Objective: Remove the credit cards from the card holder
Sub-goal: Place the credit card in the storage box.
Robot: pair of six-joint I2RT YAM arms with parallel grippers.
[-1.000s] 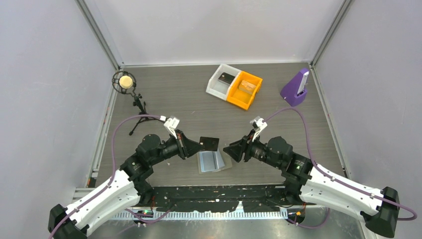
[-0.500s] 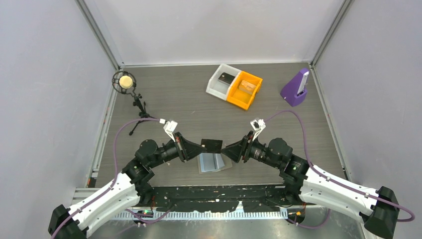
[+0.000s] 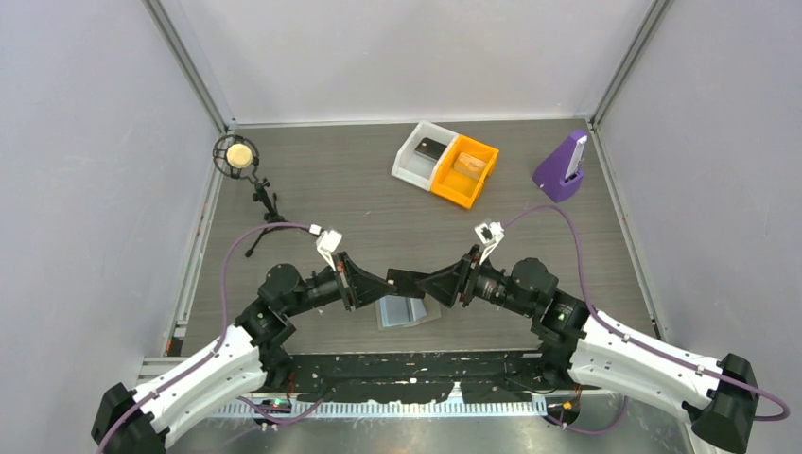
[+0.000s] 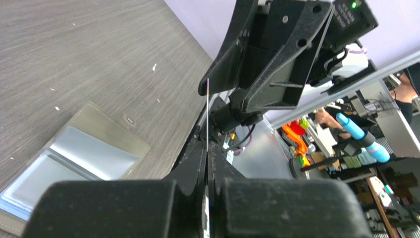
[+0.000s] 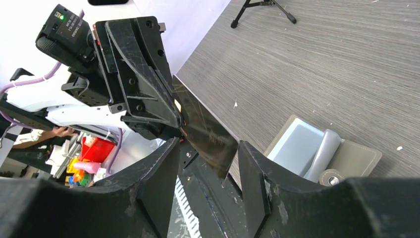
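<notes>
The card holder (image 3: 407, 310) lies open on the table near the front edge, light blue panels up; it also shows in the left wrist view (image 4: 84, 153) and the right wrist view (image 5: 317, 148). My left gripper (image 3: 388, 280) is shut on a dark credit card (image 3: 405, 282), held in the air above the holder; the card is edge-on in the left wrist view (image 4: 206, 114). My right gripper (image 3: 426, 287) is open, its fingers on either side of the card's free end (image 5: 208, 134), not closed on it.
A white bin (image 3: 422, 152) and an orange bin (image 3: 464, 170) stand at the back, each holding something. A purple stand (image 3: 563, 167) is at the back right. A small tripod with a round head (image 3: 238, 157) stands at the back left.
The right gripper has moved left toward the left gripper until its open fingers straddle the card. The left gripper has shifted slightly right with the card.
</notes>
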